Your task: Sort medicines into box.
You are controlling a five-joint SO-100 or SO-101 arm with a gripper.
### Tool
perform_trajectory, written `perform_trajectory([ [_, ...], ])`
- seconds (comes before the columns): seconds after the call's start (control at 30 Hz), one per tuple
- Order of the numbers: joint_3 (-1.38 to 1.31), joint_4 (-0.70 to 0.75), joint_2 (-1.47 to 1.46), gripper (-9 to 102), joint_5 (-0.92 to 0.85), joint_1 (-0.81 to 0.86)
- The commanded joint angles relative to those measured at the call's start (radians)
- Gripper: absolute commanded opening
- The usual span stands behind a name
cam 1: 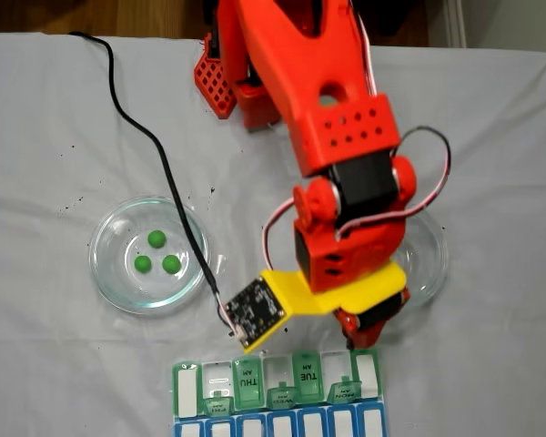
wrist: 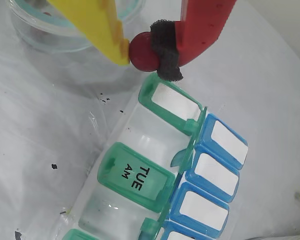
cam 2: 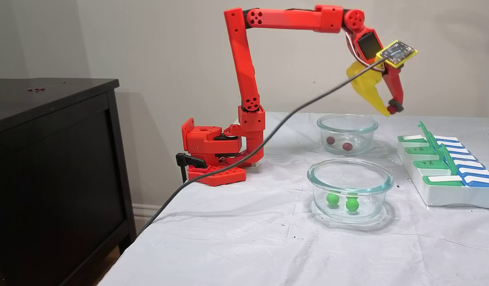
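The jaws (wrist: 142, 50) grip one red ball (wrist: 143, 51) above the box (wrist: 140, 177), whose visible open compartments look empty, so sorting seems barely begun: two red balls (cam 2: 339, 143) and three green balls (cam 1: 157, 252) wait in dishes.

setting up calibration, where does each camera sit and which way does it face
A fixed view: overhead, looking down on the red arm and glass dish of green balls.
Wrist view: on the arm, looking past the end effector, which pinches a dark red ball, onto the green-lidded pill organizer.
Another fixed view: table level, side-on, whole arm.
All three share the organizer.
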Motion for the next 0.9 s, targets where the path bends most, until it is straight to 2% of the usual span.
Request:
perform_trajectory([
  [0.0, -0.026, -0.130, -0.037, 0, -0.003, 0.012],
  [0.2, -0.023, -0.268, -0.109, 0, -0.006, 0.029],
  [0.57, -0.040, -0.350, -0.183, 0, -0.023, 0.051],
  [0.87, -0.074, -0.245, -0.170, 0, -0.031, 0.061],
])
